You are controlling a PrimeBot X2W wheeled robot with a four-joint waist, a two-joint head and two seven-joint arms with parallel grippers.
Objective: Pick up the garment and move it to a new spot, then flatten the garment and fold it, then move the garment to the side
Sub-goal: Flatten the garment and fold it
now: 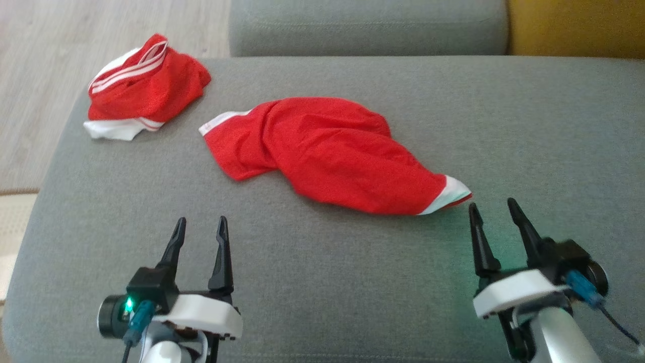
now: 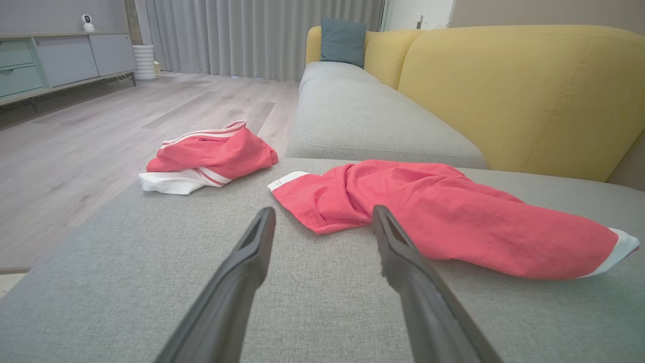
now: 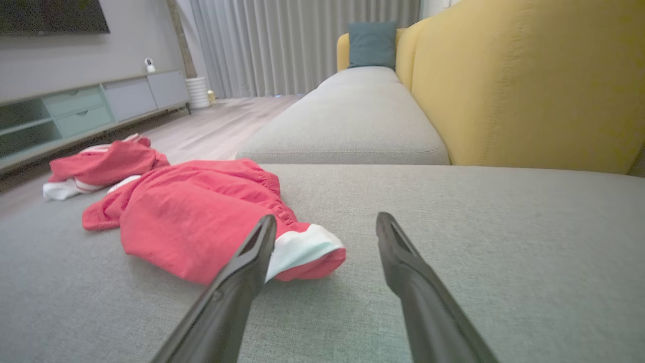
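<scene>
Grey sofa seat (image 1: pixel 322 282): red garment (image 1: pixel 332 151) crumpled just ahead of right end effector (image 1: pixel 493 204), ahead-right of left end effector (image 1: pixel 201 222). Both released, holding nothing. A second red garment (image 1: pixel 143 88) lies well ahead-left of left end effector.

Grey sofa seat (image 1: pixel 352 282) — red garment (image 1: pixel 332 151), striped red bundle (image 1: pixel 143 91).

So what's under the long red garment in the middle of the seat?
Grey fabric sofa cushion shows all around the long crumpled red garment; anything directly beneath it is covered.
</scene>
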